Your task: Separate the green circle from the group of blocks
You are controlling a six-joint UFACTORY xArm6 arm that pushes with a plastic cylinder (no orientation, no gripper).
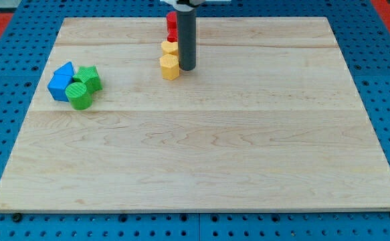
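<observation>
The green circle (79, 96) sits at the view's left, touching a green star-like block (88, 78) above it and a blue block (61, 83) to its left; the three form a tight group. My tip (186, 68) is at the view's top centre, far to the right of that group. It stands right beside a yellow hexagon block (170, 66), on its right side. A second yellow block (170, 47) lies just above the hexagon. Red blocks (172, 24) show above that, partly hidden by the rod.
The wooden board (201, 167) lies on a blue pegboard surface (1, 80). The yellow and red blocks form a column along the rod's left side near the board's top edge.
</observation>
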